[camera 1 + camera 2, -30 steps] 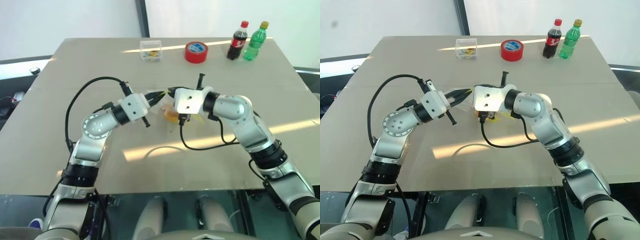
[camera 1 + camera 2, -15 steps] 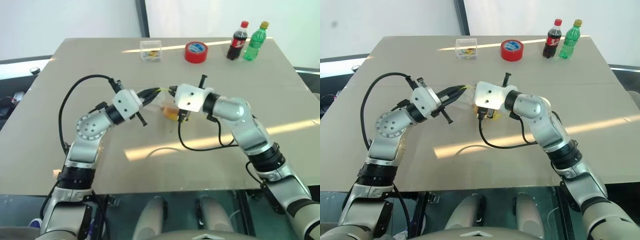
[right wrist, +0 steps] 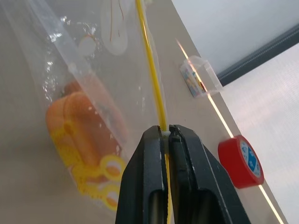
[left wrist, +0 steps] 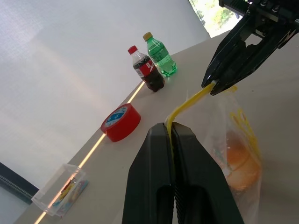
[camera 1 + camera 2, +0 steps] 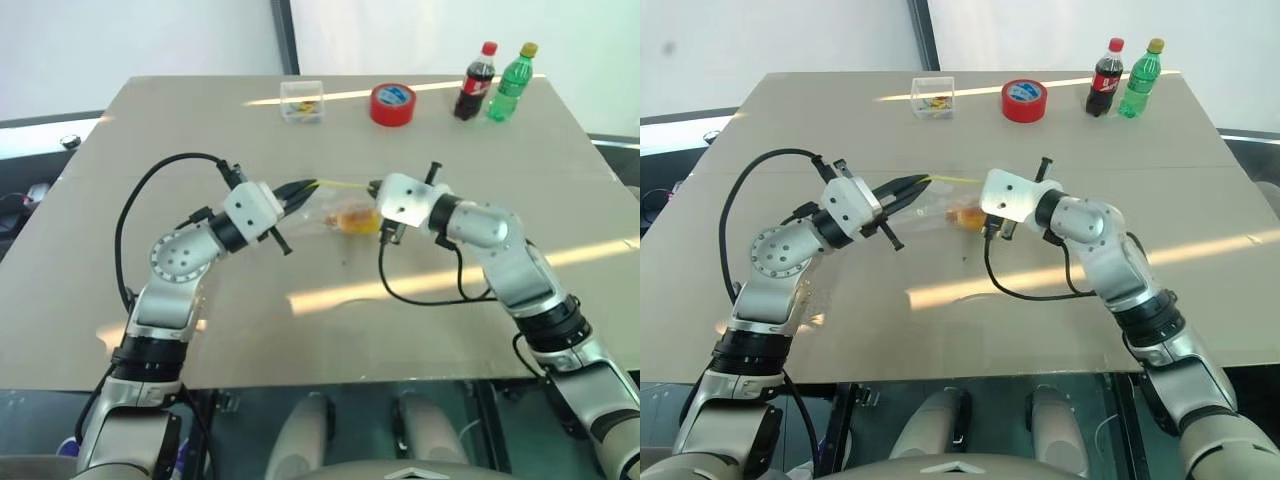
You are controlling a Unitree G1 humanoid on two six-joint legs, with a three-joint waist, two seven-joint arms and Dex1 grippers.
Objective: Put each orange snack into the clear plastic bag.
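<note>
Frame centre: left gripper (image 5: 304,186) and right gripper (image 5: 372,187) each pinch the yellow strip of the bag (image 5: 335,212), which contains orange snacks (image 5: 356,216).

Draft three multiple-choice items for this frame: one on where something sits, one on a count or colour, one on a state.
1. Where is the red tape roll?
A. at the table's far edge, between the small clear box and the two bottles
B. inside the clear bag
C. beside the left arm's elbow

2. What colour is the strip along the clear bag's top edge?
A. blue
B. yellow
C. black

3. What are the two pincers doing?
A. both open above the table
B. one is shut on a bottle
C. the left pincer and the right pincer are each shut on the bag's strip

Answers: 1 A, the roll sits in the far row between box and bottles. 2 B, both wrist views show a yellow strip. 3 C, each pincer pinches the strip, the bag hangs between them with an orange snack inside.
</note>
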